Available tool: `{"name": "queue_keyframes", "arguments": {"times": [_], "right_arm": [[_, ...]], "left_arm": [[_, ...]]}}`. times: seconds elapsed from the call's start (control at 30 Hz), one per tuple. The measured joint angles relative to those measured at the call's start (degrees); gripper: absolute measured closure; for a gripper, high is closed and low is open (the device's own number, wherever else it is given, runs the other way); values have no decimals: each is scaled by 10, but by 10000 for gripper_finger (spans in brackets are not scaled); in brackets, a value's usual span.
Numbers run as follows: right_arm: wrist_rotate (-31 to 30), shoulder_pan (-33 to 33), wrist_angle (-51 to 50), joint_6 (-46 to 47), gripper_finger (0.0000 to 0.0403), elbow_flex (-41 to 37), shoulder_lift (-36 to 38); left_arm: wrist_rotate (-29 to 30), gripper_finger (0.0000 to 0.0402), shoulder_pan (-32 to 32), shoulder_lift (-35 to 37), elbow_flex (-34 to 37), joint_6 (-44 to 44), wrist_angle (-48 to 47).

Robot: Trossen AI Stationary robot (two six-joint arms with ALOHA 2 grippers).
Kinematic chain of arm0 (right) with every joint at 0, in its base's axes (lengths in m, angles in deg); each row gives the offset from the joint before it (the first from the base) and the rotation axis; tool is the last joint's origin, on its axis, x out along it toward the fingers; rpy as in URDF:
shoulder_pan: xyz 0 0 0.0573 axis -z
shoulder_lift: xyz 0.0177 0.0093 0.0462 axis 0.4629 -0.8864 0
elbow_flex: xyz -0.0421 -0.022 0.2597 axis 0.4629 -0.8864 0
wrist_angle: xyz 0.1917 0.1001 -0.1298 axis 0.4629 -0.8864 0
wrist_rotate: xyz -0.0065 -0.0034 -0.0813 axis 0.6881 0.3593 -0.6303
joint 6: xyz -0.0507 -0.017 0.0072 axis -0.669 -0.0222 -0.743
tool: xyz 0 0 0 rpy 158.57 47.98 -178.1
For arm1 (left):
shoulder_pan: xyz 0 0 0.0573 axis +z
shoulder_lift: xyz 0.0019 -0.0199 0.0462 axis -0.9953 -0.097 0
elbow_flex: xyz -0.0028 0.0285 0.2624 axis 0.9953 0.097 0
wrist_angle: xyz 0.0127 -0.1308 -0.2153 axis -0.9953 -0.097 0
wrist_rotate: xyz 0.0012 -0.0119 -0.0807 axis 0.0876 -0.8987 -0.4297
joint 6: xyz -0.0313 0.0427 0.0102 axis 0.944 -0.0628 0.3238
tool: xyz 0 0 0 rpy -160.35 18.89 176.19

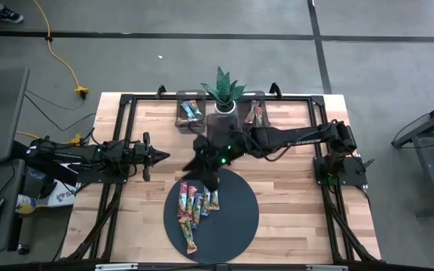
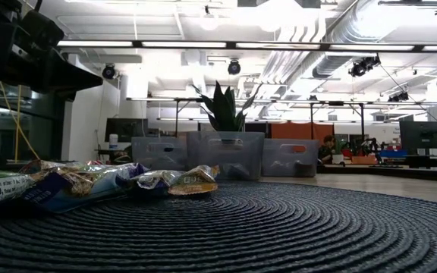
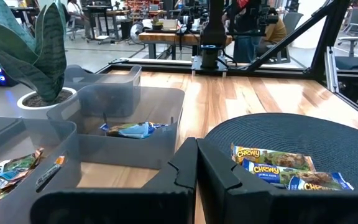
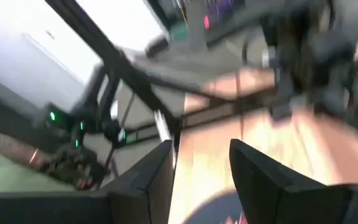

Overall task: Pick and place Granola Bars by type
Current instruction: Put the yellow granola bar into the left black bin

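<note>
**Inspector:** Where are the granola bars?

**Assistant:** Several lie on the round woven mat, toward its left side. More sit in the grey bins beyond the mat, by the plant.

**Inspector:** Handling?

**Assistant:** Probably light; glossy, crinkly wrappers, likely slippery. Best pinched across the narrow middle.

**Inspector:** Tools?

**Assistant:** The right tool hangs over the mat's far edge, fingers part open, holding nothing visible. The left tool waits left of the mat, closed, empty.
</note>
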Motion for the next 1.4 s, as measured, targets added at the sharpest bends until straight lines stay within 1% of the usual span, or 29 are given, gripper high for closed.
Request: {"name": "queue_keyframes", "arguments": {"times": [0.13,0.43,0.53,0.63,0.83,1.17,1.27,1.4], "right_arm": [[-40,-29,-75,74,258,0,0],[-178,-87,-246,296,258,0,0],[-226,-102,-287,359,258,0,-5],[-255,-112,-314,401,258,0,-17],[-264,-117,-345,456,258,0,-58],[-255,-97,-347,467,258,-1,-137],[-259,-91,-350,489,258,-1,-154],[-251,-88,-362,494,258,-1,-173]], "left_arm": [[0,400,0,0,0,0,0],[0,400,0,0,0,0,0],[0,400,0,0,0,0,0],[0,400,0,0,0,0,0],[0,400,0,0,0,0,0],[0,400,0,0,0,0,0],[0,400,0,0,0,0,0],[0,400,0,0,0,0,0]]}}
